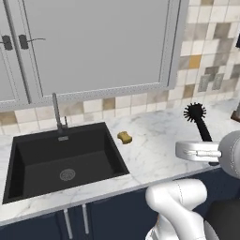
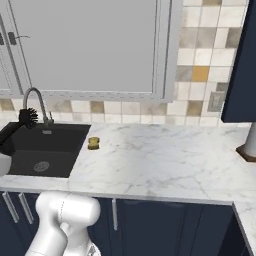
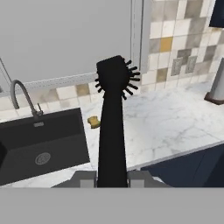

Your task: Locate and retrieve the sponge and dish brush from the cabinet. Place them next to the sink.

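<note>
**Black brush held above the marble table**

Black dish brush (image 3: 112,127) stands at centre frame in the hand view, its handle clenched between the fingers (image 3: 89,179). The sponge (image 1: 124,137) lies on the table (image 1: 154,150), just right of the sink (image 1: 56,161).

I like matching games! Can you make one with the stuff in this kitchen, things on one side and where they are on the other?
Things:
1. sponge
2. dish brush
3. faucet
4. drain

Places:
A. gripped in the robot's hand
B. at the bottom of the black sink
C. lying on the marble counter just right of the sink
D. standing upright behind the sink, by the tiled wall

Right pairs: 1-C, 2-A, 3-D, 4-B
</note>
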### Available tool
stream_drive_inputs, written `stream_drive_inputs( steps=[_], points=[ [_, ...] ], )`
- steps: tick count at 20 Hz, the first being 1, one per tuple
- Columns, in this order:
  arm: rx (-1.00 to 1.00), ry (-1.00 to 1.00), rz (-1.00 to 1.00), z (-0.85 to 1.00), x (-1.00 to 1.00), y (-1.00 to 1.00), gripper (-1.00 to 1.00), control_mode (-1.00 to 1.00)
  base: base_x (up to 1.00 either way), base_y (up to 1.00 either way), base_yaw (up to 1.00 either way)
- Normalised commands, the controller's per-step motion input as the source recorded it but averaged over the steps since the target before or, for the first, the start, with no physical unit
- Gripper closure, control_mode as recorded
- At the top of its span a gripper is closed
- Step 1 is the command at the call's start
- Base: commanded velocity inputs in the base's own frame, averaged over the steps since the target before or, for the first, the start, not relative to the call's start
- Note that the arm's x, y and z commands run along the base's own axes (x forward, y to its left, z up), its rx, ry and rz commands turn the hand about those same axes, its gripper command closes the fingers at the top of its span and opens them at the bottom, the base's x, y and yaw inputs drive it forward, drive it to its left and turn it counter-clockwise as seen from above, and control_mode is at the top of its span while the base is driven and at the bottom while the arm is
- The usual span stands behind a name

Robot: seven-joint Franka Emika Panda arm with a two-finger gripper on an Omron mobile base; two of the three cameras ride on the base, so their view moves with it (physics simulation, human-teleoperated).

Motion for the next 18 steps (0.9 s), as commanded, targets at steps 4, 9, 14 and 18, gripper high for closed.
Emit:
stream_drive_inputs(
  steps=[4,9,14,18],
  points=[
    [0.00,0.00,0.00,0.00,0.00,0.00,1.00,1.00,0.56,0.00,0.17],
    [0.00,0.00,0.00,0.00,0.00,0.00,1.00,1.00,0.79,0.02,0.22],
    [0.00,0.00,0.00,0.00,0.00,0.00,1.00,1.00,0.55,-0.01,0.17],
    [0.00,0.00,0.00,0.00,0.00,0.00,1.00,1.00,0.03,0.00,0.01]
  ],
)
